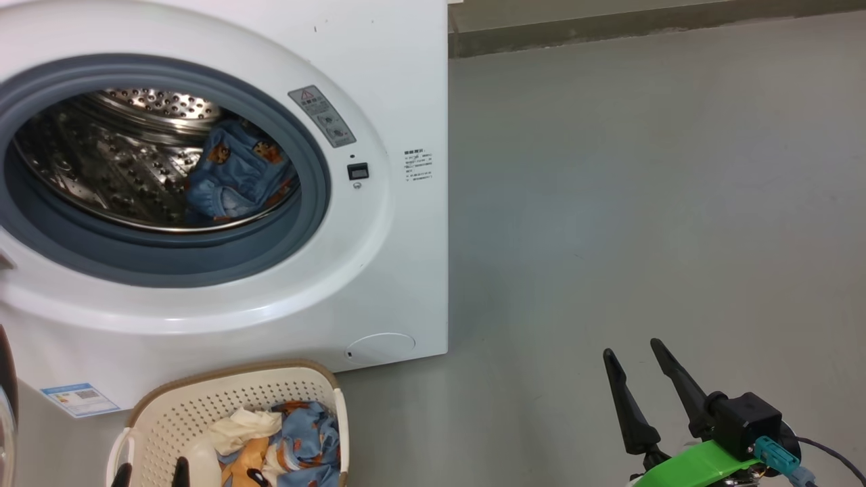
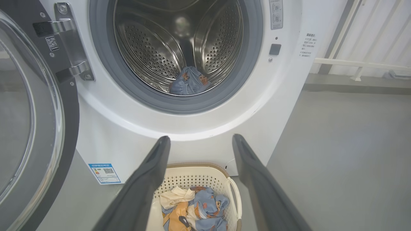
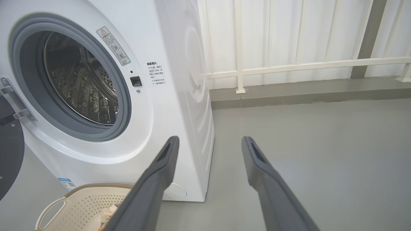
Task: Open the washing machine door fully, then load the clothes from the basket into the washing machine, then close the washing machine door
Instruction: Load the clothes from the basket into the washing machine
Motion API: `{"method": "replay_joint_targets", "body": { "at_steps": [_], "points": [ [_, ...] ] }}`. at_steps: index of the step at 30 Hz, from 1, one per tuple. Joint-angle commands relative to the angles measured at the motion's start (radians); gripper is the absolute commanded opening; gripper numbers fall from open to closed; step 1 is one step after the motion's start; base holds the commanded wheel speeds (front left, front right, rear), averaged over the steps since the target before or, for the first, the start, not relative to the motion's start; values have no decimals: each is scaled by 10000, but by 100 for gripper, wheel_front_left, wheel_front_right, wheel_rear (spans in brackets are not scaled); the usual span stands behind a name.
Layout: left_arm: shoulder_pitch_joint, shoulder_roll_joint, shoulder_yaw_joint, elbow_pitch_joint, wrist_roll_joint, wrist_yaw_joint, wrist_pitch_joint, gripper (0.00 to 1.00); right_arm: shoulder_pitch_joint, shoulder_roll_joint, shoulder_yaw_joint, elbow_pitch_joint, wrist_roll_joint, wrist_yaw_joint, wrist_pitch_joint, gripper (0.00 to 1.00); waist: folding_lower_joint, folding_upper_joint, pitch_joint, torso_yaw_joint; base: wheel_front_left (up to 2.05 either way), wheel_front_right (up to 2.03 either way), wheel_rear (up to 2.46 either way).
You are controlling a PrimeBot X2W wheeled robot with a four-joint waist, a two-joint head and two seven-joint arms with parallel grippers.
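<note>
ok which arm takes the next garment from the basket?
Left. The left jaws are open right at the basket, framing the clothes in it. The right jaws, also open, hang over the floor, right of the washing machine.

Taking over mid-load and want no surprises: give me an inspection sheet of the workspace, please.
Surface: plain grey floor.
Job's things: washing machine with its door swung open on the left; one blue printed garment lying in the drum; basket on the floor in front of the machine, holding blue, orange and cream clothes.
Clutter: nothing seen.
Grippers: left gripper open, over the basket, holding nothing; right gripper open, holding nothing, above bare floor.
Cables: dark cable at the right wrist.
Surroundings: white railing and a low kerb beyond the machine.
</note>
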Motion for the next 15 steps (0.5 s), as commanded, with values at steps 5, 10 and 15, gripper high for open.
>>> {"method": "replay_joint_targets", "body": {
  "at_steps": [5,10,15],
  "points": [
    [-201,53,262,-159,53,46,-65,100,9,17,235,-222,9,62,-48,100,0,0,-2,56,0,0,0],
    [-170,53,269,-155,40,37,-65,100,31,17,234,-230,-24,62,-48,100,0,0,-5,101,0,0,0],
    [-199,53,272,-164,-27,37,-65,100,45,17,257,-235,-42,62,-48,100,0,0,63,128,0,0,0]
  ]
}}
